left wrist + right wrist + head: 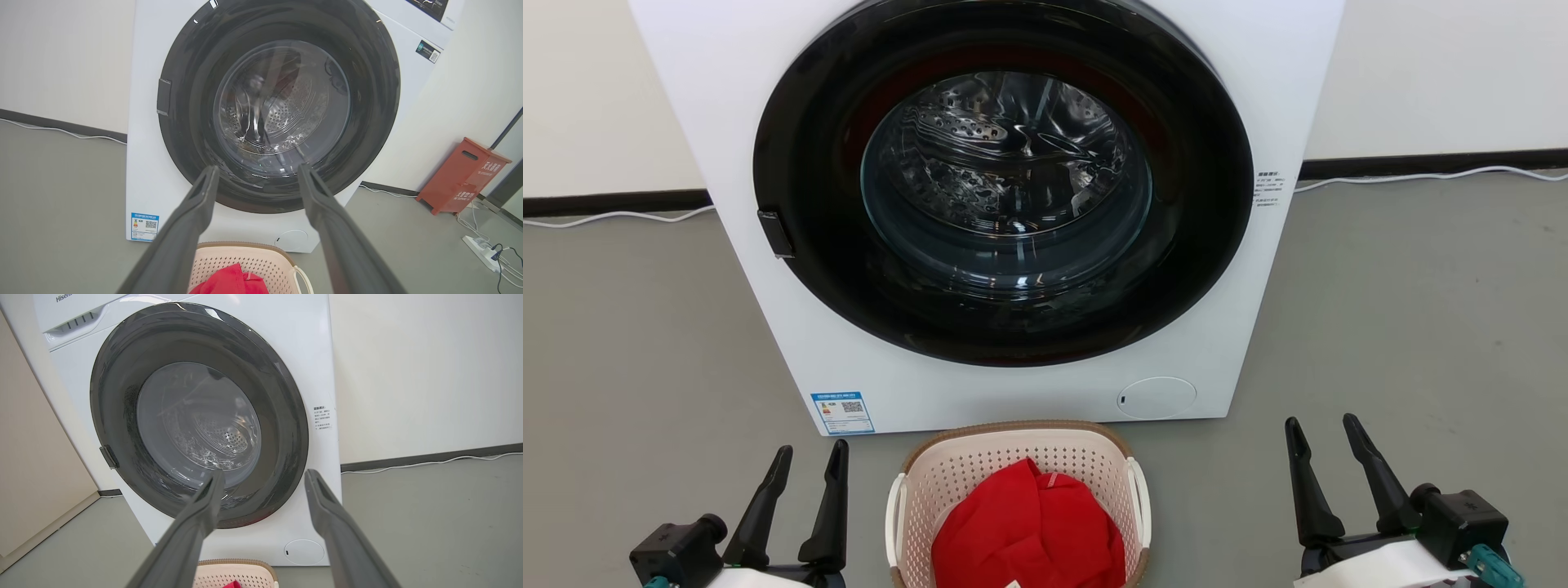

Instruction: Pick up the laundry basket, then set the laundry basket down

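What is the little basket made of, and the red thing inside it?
The laundry basket looks like cream plastic: smooth, stiff walls punched with even rows of holes. Its brown rim looks woven, but is probably moulded plastic too. The red thing looks like soft matte cloth, since it lies crumpled in folds.

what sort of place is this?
Probably a laundry test corner in a lab or office: a front-load washer on bare grey floor, a laundry basket holding red cloth before it, and a power strip with loose cables.
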Tool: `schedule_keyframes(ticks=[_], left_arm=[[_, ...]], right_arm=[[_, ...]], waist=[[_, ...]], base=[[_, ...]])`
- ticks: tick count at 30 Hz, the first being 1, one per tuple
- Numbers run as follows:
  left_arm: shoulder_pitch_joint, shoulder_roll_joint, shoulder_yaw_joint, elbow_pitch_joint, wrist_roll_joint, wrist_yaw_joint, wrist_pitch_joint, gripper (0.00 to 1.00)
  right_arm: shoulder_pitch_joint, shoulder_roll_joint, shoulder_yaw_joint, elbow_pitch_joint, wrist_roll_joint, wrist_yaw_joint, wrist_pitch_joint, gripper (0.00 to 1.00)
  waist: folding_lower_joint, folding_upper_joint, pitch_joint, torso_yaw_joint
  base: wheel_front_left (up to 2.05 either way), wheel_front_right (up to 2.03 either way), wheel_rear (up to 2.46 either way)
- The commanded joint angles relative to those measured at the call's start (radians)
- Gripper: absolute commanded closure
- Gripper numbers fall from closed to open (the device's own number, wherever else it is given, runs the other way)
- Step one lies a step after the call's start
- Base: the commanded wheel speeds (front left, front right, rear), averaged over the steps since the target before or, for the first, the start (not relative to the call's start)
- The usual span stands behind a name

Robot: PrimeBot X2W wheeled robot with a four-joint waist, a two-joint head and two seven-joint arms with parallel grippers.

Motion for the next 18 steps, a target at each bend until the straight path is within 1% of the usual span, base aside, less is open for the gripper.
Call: schedule_keyframes(ticks=[1,18], left_arm=[[-0.039,0.015,0.037,-0.026,0.006,-0.007,-0.006,0.0],[-0.037,0.029,0.022,-0.026,-0.013,-0.007,-0.006,0.0]], right_arm=[[-0.02,-0.001,0.024,-0.028,-0.006,0.003,-0.01,0.0],[-0.021,-0.001,0.026,-0.027,-0.004,0.003,-0.01,0.0]], waist=[[0.0001,-0.0001,0.0,0.0],[0.0001,-0.0001,0.007,-0.004]], base=[[0.0,0.0,0.0],[0.0,0.0,0.0]])
